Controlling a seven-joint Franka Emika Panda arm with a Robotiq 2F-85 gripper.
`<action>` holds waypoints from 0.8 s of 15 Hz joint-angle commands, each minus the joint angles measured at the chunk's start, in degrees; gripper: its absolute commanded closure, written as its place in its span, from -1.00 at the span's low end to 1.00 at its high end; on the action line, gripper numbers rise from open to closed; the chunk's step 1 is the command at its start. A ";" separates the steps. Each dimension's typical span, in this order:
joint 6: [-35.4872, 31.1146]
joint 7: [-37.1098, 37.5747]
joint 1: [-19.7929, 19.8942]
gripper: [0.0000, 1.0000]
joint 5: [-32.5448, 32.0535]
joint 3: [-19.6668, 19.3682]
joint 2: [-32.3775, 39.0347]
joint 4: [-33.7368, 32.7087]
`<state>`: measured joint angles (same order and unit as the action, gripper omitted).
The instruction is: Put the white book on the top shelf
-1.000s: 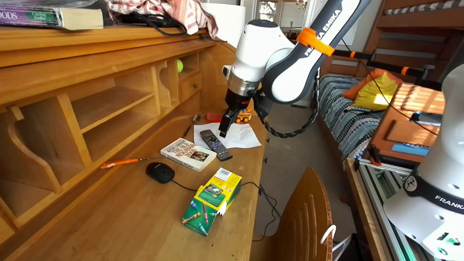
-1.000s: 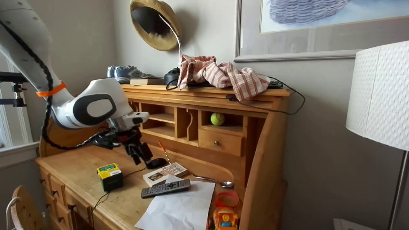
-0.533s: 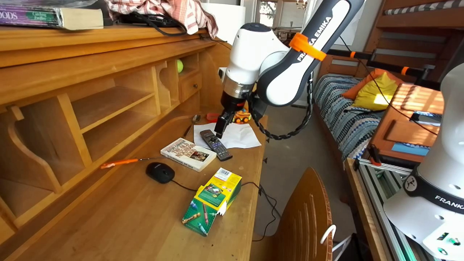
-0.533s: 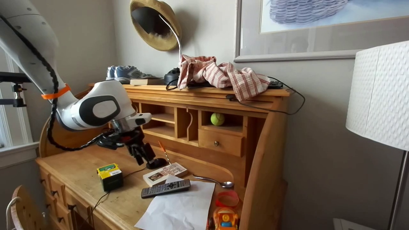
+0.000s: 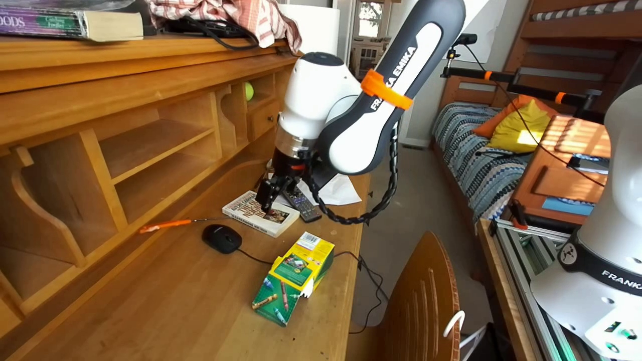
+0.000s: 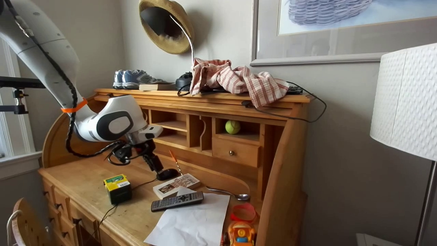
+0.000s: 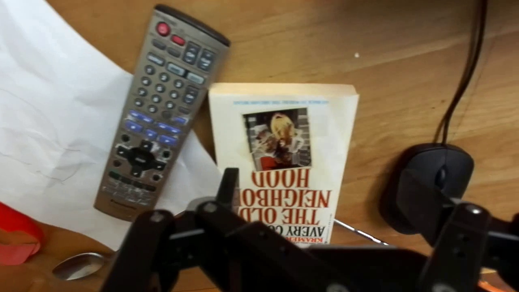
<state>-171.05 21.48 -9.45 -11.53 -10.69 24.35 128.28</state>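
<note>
Standing near a pale grey wall (image 6: 341,119), the honey-coloured desk (image 5: 165,306) carries pigeonholes (image 5: 155,133) under its long top shelf (image 5: 100,52), on which there are a checked cloth (image 6: 235,80), shoes (image 6: 131,78) and a purple book (image 5: 45,22). On the wall hangs a framed picture (image 6: 321,15), and across the room is a bed (image 5: 464,150) with a striped blanket. The white book (image 7: 279,158) lies flat on the desk, between the black mouse (image 5: 221,238) and the grey remote (image 7: 160,111); the remote rests partly on a paper sheet (image 7: 48,134). The book's cover is creamy white, having large reddish-brown title letters, a line of black letters, small blue print near one end, and a photograph in colour. In the wrist view these letters appear upside down. The claw (image 7: 320,182) is spread to a wide gap above the desk and grips nothing.
</note>
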 commanded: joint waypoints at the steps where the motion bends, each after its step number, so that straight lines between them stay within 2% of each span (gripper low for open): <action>1: -1.48 1.77 -3.31 -1.00 3.71 -1.73 7.00 -5.72; 6: 0.06 3.39 -8.32 -1.00 4.27 -7.06 13.33 -11.77; 12: 1.45 2.85 -11.75 -1.00 4.49 -9.31 18.94 -17.06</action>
<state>-171.20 23.91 -18.65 -8.36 -17.86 39.80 114.74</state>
